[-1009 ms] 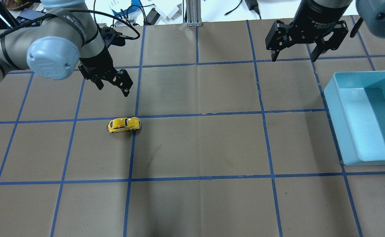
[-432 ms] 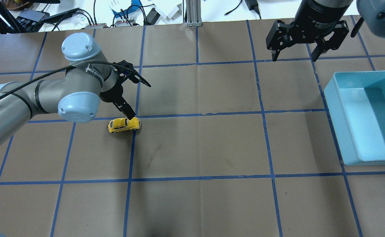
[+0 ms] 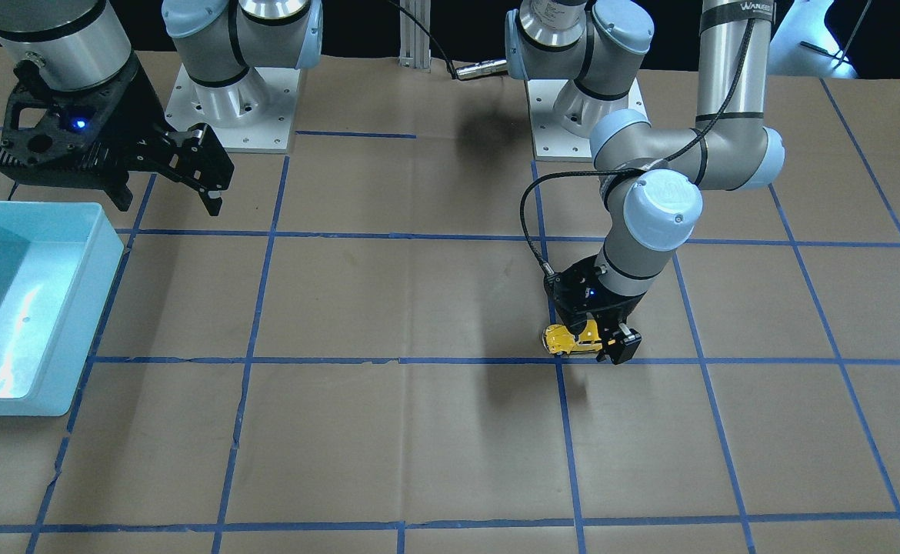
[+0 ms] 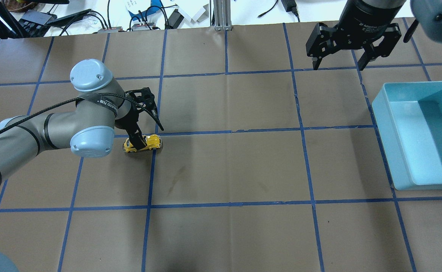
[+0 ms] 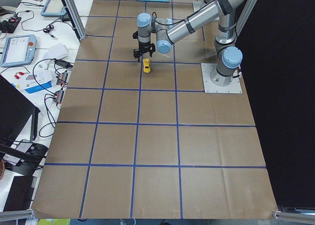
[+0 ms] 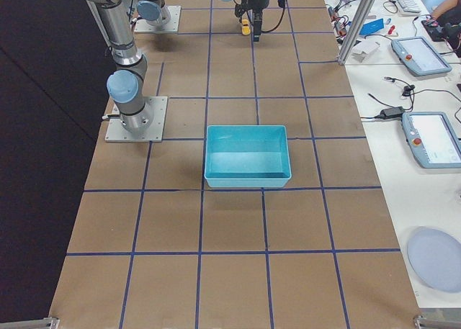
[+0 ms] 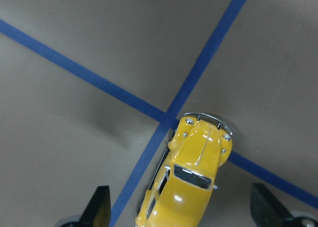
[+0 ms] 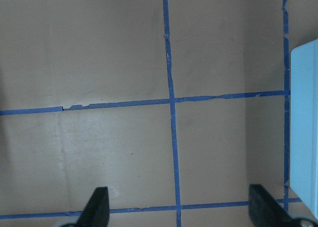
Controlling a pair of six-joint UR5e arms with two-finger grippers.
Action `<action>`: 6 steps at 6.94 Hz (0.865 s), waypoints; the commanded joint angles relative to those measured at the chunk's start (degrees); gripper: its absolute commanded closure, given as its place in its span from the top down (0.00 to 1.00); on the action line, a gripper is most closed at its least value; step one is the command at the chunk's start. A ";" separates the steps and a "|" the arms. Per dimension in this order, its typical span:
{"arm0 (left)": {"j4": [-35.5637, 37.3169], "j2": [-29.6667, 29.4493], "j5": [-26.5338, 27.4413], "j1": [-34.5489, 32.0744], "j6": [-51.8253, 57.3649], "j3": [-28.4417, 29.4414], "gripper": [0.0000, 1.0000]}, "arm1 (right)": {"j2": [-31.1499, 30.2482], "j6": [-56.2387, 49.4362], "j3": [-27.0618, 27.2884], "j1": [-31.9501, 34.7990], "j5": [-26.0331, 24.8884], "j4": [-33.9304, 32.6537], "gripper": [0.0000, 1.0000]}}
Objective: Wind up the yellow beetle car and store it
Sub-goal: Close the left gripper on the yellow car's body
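Compared with the earlier overhead frames, the left gripper (image 4: pixel 141 143) is now sitting lower and directly over the yellow beetle car (image 4: pixel 152 142), where before it was hanging behind the car; the car itself is lying in the same spot, and the right gripper (image 4: pixel 337 67) is occupying its former position. The left gripper is pointing straight down with its jaws spread wide, and its fingers (image 7: pixel 99 208) are straddling the car body across its width. In the left wrist view a gap is showing between each finger and the car (image 7: pixel 193 180), so no contact is taking place. The car is standing on its wheels on the table (image 4: pixel 228 170), with its chrome bumper resting at a crossing of the blue tape lines (image 7: pixel 124 95), in the robot's left half of the surface. In the front-facing view the gripper (image 3: pixel 598 344) is covering part of the car (image 3: pixel 560 341). The right gripper (image 3: pixel 169 204) is hanging above the far side of the table with its jaws spread wide and nothing between them. It is hovering just beside the teal bin (image 4: pixel 383 124), which is sitting at the right edge, well apart from the car.
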 commanded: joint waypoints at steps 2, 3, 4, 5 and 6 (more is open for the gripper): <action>0.53 -1.60 0.14 0.27 7.82 -1.02 1.00 | -0.05 0.09 0.04 0.42 0.10 -0.04 1.00; 0.62 -1.51 0.49 0.36 8.61 -1.03 1.00 | 0.03 0.09 0.04 0.50 0.10 -0.04 1.00; 0.62 -1.68 2.58 0.36 10.45 -1.03 0.98 | -0.05 0.17 0.04 0.51 -0.08 0.05 1.00; 0.62 -1.86 2.51 0.36 10.38 -1.03 0.82 | -0.05 0.17 0.04 0.51 0.01 -0.04 1.00; 0.53 -2.04 2.60 0.36 10.46 -1.03 0.65 | 0.03 0.09 0.04 0.16 -0.08 0.05 1.00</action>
